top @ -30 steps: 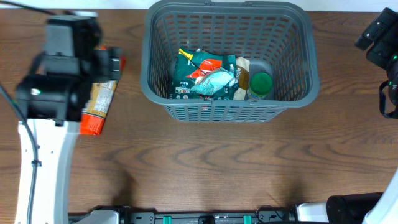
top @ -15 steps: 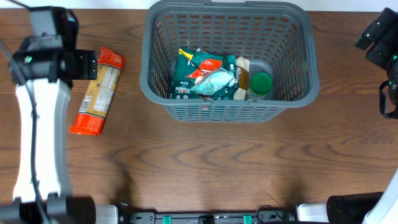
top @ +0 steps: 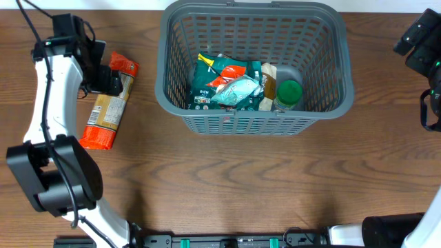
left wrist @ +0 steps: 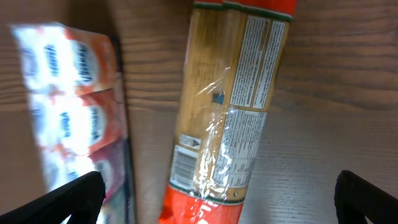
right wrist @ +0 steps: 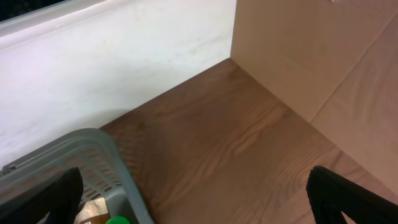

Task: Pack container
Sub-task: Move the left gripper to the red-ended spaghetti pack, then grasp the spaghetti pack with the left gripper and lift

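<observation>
Since half a second ago, the left arm has been swung so that its wrist is over the upper part of the pasta packet, which was fully uncovered then. The basket and the right arm have not been moved.

The left end effector is held wide open above the packet, with nothing gripped; contact cannot be told. The right end effector is likewise spread fully and empty, held above the far right corner of the desk, well to the right of the basket.

The basket is set at the far middle of the desk. A green bag and a green-lidded jar are lying inside it. A blurred orange-and-white pack is seen beside the packet in the wrist view.
</observation>
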Controlling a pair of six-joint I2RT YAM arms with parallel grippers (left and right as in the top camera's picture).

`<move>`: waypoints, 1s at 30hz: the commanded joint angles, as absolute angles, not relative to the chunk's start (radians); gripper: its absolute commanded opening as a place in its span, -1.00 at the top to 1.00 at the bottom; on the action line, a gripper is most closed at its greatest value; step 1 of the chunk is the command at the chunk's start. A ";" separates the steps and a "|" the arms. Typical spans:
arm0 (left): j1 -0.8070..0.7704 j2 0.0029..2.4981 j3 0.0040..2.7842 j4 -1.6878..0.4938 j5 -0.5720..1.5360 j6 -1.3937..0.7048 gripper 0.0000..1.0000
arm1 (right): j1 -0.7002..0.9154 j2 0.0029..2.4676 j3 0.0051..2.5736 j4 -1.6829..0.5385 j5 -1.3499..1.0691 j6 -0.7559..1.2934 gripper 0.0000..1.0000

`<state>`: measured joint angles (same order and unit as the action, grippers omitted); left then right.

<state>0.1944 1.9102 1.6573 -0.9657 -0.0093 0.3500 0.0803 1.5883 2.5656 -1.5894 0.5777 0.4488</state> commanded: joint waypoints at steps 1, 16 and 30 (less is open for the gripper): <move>0.226 1.941 1.653 -0.968 0.062 0.374 -0.97 | 0.072 1.589 2.564 -1.591 0.594 0.463 -0.98; 0.260 2.028 1.455 -0.833 0.128 0.426 -0.97 | 0.072 1.589 2.564 -1.591 0.594 0.463 -0.98; 0.260 2.066 1.272 -0.550 0.127 0.426 -0.97 | 0.072 1.589 2.564 -1.591 0.594 0.463 -0.98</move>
